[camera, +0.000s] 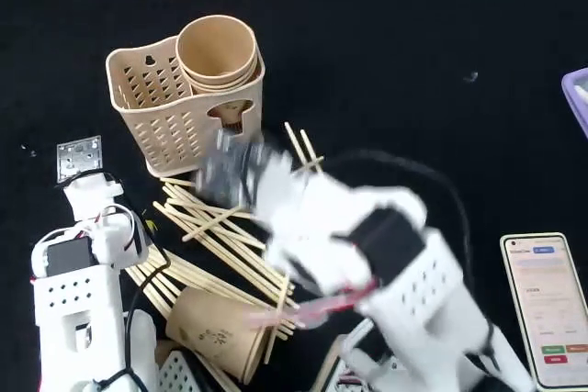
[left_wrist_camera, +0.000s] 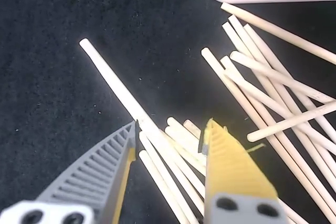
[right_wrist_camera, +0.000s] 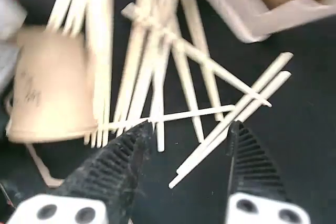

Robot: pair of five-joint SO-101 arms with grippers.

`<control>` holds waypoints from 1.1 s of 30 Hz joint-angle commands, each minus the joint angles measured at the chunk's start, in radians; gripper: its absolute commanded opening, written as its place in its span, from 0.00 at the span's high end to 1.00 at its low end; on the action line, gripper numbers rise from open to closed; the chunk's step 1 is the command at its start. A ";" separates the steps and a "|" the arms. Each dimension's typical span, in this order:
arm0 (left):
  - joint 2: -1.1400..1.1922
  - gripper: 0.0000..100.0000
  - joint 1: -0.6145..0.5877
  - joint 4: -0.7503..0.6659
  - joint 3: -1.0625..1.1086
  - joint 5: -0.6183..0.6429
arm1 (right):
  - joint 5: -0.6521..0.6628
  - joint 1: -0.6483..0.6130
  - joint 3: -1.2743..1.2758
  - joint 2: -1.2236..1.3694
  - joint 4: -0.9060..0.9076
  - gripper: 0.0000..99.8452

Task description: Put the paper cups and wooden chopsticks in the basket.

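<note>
Left pincer [left_wrist_camera: 172,129] spread wide, wooden chopsticks [left_wrist_camera: 181,142] lying loose between its jaws, right pincer [right_wrist_camera: 190,129] wide open, empty, basket [right_wrist_camera: 226,3] beyond its tips.

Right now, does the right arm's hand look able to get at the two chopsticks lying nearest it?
Probably yes: the right hand hangs open right over that pair of chopsticks, with one end inside its opening. Only other chopsticks cross them; nothing else blocks.

The left hand [left_wrist_camera: 170,129] is held low with its jaws parted; the right hand [right_wrist_camera: 189,129] is likewise held open, pointed downward.
</note>
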 commanded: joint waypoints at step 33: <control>-0.011 0.78 -0.157 -0.155 -0.008 0.084 | 0.206 -0.374 0.960 -0.444 -0.592 0.76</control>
